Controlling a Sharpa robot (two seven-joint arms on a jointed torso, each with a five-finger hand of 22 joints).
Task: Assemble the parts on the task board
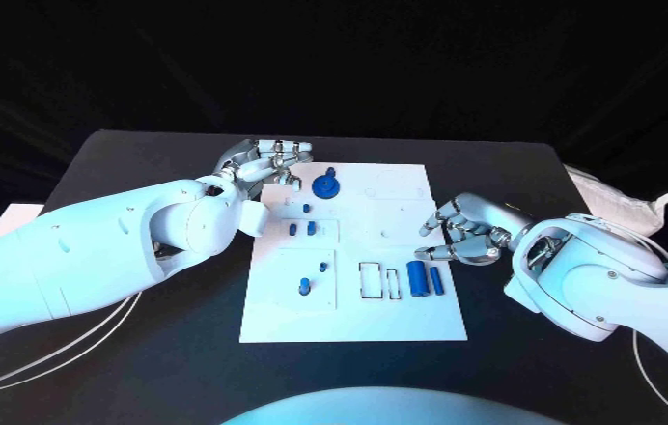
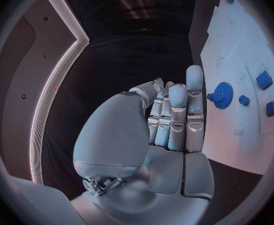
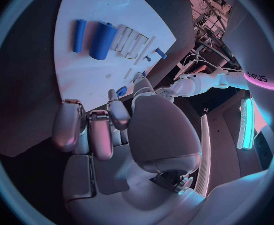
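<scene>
Nothing held: left hand (image 1: 264,162) empty w/ fingers straight, right hand (image 1: 466,232) curled, empty. Blue gear (image 1: 324,186) should be approached slowly from above, pinched at rim.

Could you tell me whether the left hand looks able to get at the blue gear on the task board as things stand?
Probably yes: the left hand hovers open beside the blue gear, holding nothing, with bare task board between them.

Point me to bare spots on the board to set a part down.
Free: the white board's near strip below the two cylinders, and its far right corner. Crowded: around the gear by the left robot hand, and the middle with small pieces.
</scene>
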